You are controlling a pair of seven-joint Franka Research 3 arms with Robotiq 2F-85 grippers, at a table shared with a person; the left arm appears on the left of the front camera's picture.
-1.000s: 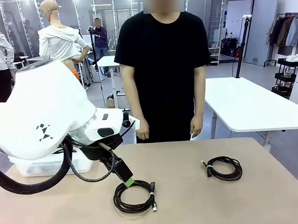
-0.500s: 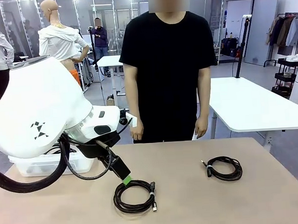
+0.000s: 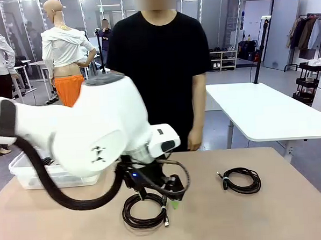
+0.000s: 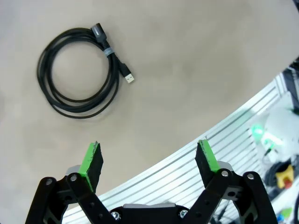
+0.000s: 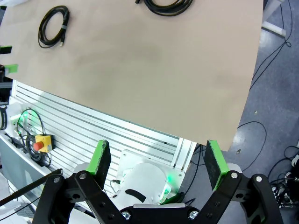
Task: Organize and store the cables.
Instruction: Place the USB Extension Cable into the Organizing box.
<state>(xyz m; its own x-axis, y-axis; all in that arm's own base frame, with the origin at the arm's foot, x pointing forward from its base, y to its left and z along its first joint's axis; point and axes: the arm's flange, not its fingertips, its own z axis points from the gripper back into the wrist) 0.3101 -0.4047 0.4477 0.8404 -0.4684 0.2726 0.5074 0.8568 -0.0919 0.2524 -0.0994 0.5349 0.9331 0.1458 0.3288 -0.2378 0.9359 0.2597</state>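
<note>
Finds left gripper (image 4: pixel 149 154) spread wide, empty, just beside near coiled cable (image 4: pixel 79 74) on table (image 4: pixel 196 70). Finds right gripper (image 5: pixel 159 154) likewise spread, beyond table edge. Notes second cable (image 3: pixel 240 180) well apart. Records black geometric emblem (image 3: pixel 97 151) on left arm.

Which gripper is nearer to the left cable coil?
Left. The left gripper hovers open close beside that coil; the right gripper hangs off the table, past its near edge.

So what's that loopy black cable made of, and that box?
The cable looks like it has a black rubbery or plastic skin, slightly shiny, with a silvery, probably metal plug tip. The box looks like cloudy plastic: its walls are whitish and half see-through.
</note>
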